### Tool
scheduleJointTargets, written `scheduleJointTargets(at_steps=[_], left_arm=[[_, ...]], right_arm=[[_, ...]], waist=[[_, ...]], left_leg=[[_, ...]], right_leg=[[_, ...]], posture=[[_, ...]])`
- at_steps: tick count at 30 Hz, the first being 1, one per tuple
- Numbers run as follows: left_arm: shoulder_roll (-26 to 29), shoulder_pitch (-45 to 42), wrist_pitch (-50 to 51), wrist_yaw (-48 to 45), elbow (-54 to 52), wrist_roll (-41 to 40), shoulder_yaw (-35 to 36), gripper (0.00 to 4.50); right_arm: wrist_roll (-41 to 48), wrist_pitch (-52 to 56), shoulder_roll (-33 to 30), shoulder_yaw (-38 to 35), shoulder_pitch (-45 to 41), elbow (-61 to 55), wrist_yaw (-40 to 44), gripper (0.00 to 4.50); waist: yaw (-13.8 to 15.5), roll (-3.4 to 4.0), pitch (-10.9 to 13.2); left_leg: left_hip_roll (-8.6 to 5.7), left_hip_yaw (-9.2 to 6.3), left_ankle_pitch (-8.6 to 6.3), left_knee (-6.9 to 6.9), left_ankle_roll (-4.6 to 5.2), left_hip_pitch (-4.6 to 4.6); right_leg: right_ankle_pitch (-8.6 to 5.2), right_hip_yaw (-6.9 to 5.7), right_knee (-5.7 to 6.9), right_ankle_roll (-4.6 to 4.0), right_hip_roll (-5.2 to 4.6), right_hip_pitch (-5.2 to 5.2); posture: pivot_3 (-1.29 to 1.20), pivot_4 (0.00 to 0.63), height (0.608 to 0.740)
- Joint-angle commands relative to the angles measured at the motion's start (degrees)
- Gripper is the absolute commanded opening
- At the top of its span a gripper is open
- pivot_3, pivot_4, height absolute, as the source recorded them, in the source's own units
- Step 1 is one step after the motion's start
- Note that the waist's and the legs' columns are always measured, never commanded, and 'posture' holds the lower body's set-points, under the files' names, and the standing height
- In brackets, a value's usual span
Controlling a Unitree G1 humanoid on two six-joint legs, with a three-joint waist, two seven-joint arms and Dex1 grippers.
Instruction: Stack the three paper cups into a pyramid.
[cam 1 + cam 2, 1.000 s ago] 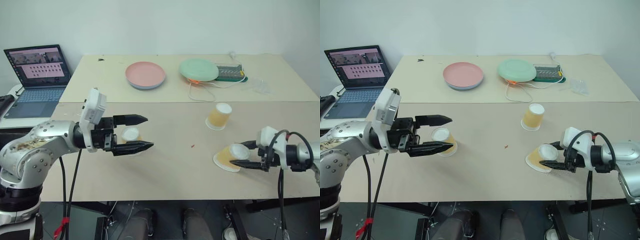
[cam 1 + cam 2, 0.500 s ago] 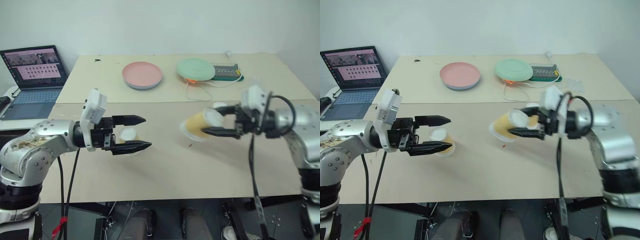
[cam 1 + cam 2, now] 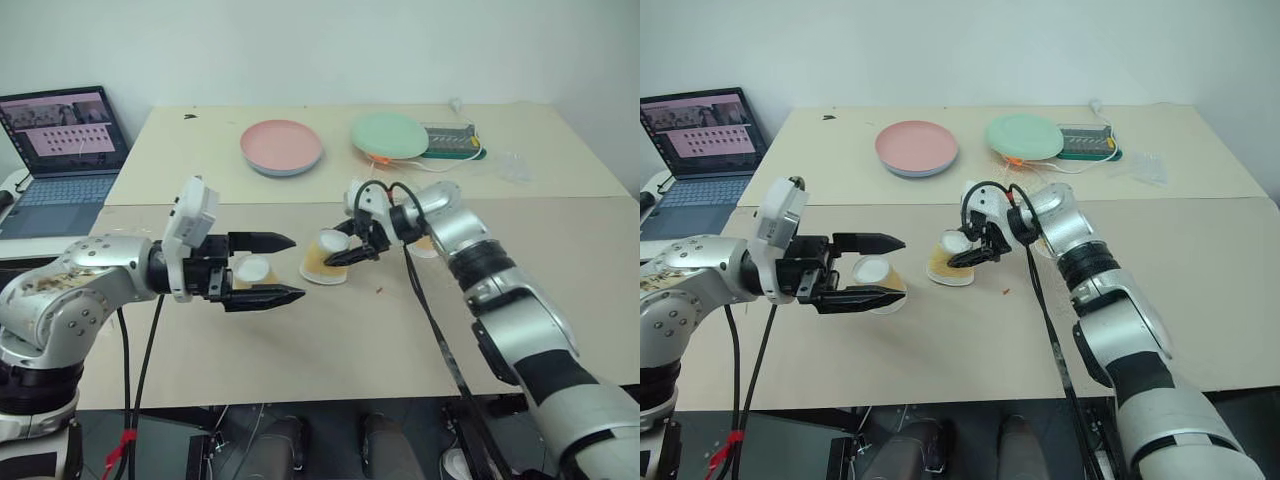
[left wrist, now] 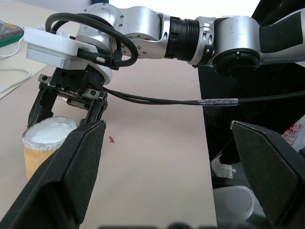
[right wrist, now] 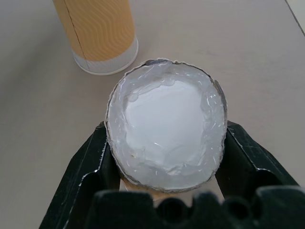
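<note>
My right gripper (image 3: 340, 250) is shut on a yellow-orange paper cup (image 3: 322, 258), pinching it near its white base (image 5: 167, 129). The cup is upside down, tilted, low over the middle of the table. A second cup (image 3: 255, 270) stands upside down just to its left, behind my left gripper (image 3: 298, 267). That gripper hovers open with nothing between its fingers (image 4: 71, 181) and points right at the held cup (image 4: 47, 143). An upside-down cup (image 5: 97, 36) stands just past the held one in the right wrist view. The third cup (image 3: 426, 247) is mostly hidden behind my right forearm.
At the back of the table are a pink plate (image 3: 281, 147), a green plate (image 3: 390, 134), a small tray with a cable (image 3: 452, 140) and a clear wrapper (image 3: 510, 165). A laptop (image 3: 60, 140) sits on a side table, far left.
My right gripper lifted its cup from the table's front right and carried it left to the middle, close to the left gripper. The left gripper stayed put and open.
</note>
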Motion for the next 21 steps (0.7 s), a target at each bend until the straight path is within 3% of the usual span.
scheduleJointTargets(at_steps=[1, 8, 13, 14, 21], left_arm=[[1.06, 0.38, 0.43, 0.76, -2.85, -1.85, 2.43, 4.5], [1.74, 1.84, 1.22, 2.67, -4.43, -3.3, 4.04, 4.5], [1.44, 2.45, 1.24, 3.26, -5.02, -3.71, 4.33, 4.5], [1.35, 2.34, 1.13, 3.32, -4.86, -3.61, 4.14, 4.5], [0.65, 1.57, 0.17, 2.76, -3.8, -2.82, 2.79, 4.5]], right_arm=[[-3.32, -5.08, 2.77, -0.45, -2.99, 6.6, -0.8, 2.66], [-6.6, -8.88, 5.14, -1.46, -4.29, 12.08, -0.68, 2.66], [-6.97, -9.09, 5.43, -3.15, -4.96, 12.62, -0.08, 4.31], [-6.79, -8.97, 5.31, -3.71, -5.28, 12.71, 0.13, 4.47], [-5.03, -7.92, 0.13, -7.97, -6.33, 8.66, 5.04, 4.47]], waist=[[-0.54, 0.0, 0.0], [-1.3, 0.0, -0.01], [-1.3, 0.0, 0.0], [-1.33, 0.0, 0.0], [-1.26, 0.01, 0.0]], left_leg=[[0.0, 0.0, -0.02, 0.0, 0.01, 0.06], [0.2, -0.02, -0.25, 0.0, 0.01, 0.7], [0.26, -0.02, -0.22, 0.0, -0.15, 0.71], [0.26, -0.02, -0.21, 0.0, -0.16, 0.65], [0.28, -0.01, -0.24, -0.01, -0.19, 0.43]], right_leg=[[0.02, 0.0, 0.0, -0.02, 0.03, 0.01], [0.06, 0.1, 0.34, -0.19, 0.37, 0.26], [-0.04, 0.11, 0.65, -0.36, 0.42, 0.13], [-0.04, 0.11, 0.66, -0.36, 0.43, 0.09], [-0.07, 0.11, 0.66, -0.44, 0.45, 0.02]], posture=[[0.0, 0.15, 0.717], [0.0, 0.15, 0.717], [0.0, 0.15, 0.717], [0.0, 0.15, 0.717], [0.0, 0.15, 0.717]])
